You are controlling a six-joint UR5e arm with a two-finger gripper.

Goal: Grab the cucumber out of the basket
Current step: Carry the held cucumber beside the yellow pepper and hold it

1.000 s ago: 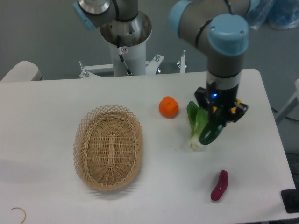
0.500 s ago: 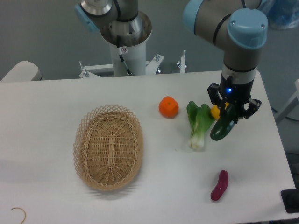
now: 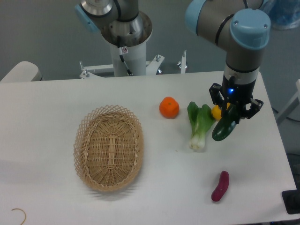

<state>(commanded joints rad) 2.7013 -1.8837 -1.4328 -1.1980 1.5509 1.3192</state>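
Cucumber (image 3: 224, 129) hangs clamped in the gripper (image 3: 230, 117), well right of the basket (image 3: 108, 148), beside the bok choy (image 3: 198, 125). Jaws hold it; the pickup looks essentially done, basket empty.

Pincer (image 3: 233, 117) with cucumber (image 3: 224, 130) farther right

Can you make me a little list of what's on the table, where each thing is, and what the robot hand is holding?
gripper: shut on the cucumber, right side of the table
basket: left of centre, nothing in it
orange: right of the basket, near the middle
bok choy: between orange and cucumber
eggplant: front right
yellow thing: behind the cucumber, partly hidden
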